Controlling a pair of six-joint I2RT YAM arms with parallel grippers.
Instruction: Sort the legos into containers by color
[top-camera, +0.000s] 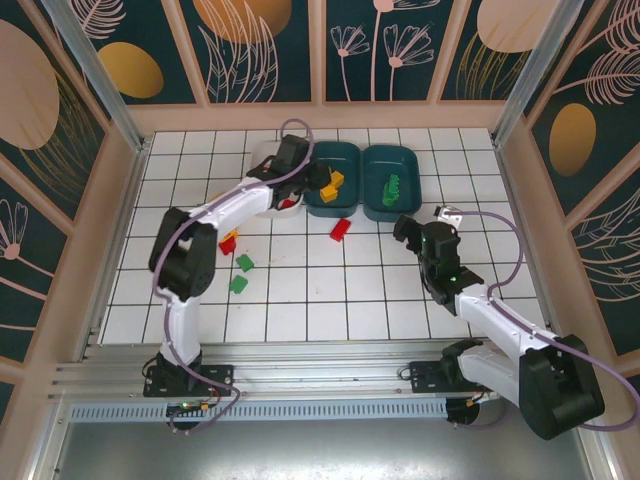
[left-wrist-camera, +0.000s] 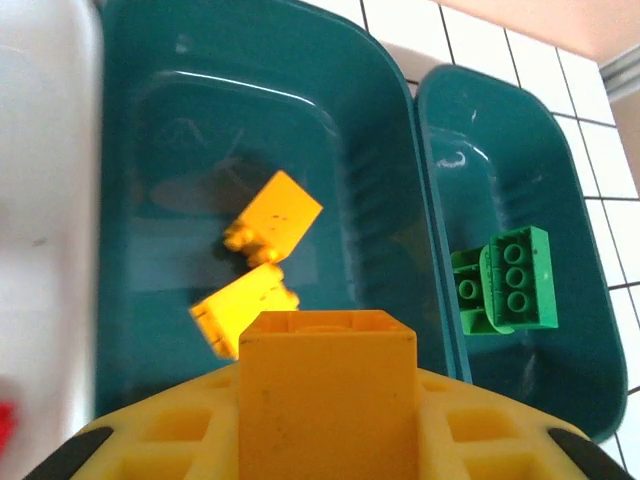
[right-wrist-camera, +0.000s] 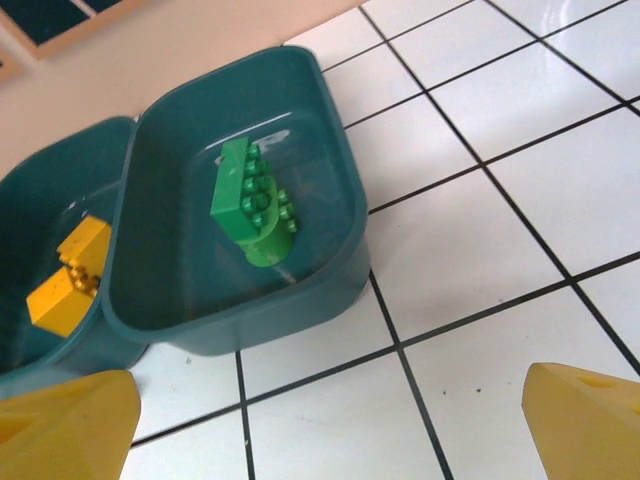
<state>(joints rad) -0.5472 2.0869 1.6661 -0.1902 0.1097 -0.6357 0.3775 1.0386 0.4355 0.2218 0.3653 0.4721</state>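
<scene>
Yellow brick (left-wrist-camera: 327, 385) right up front, pinched between the left gripper (left-wrist-camera: 327, 448) fingers, hanging over the near end of the middle teal bin (left-wrist-camera: 125, 300), where two more yellow bricks (left-wrist-camera: 272, 212) already lie. The right gripper (right-wrist-camera: 325, 430) is spread wide and empty, over bare tile just short of the green-brick bin (right-wrist-camera: 200, 322).

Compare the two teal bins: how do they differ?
The middle bin holds yellow bricks; the right bin holds green bricks. The left pincer, gripping a yellow brick, hangs over the middle bin; the open right pincer sits short of the right bin. Both are teal, shallow, rounded.
</scene>
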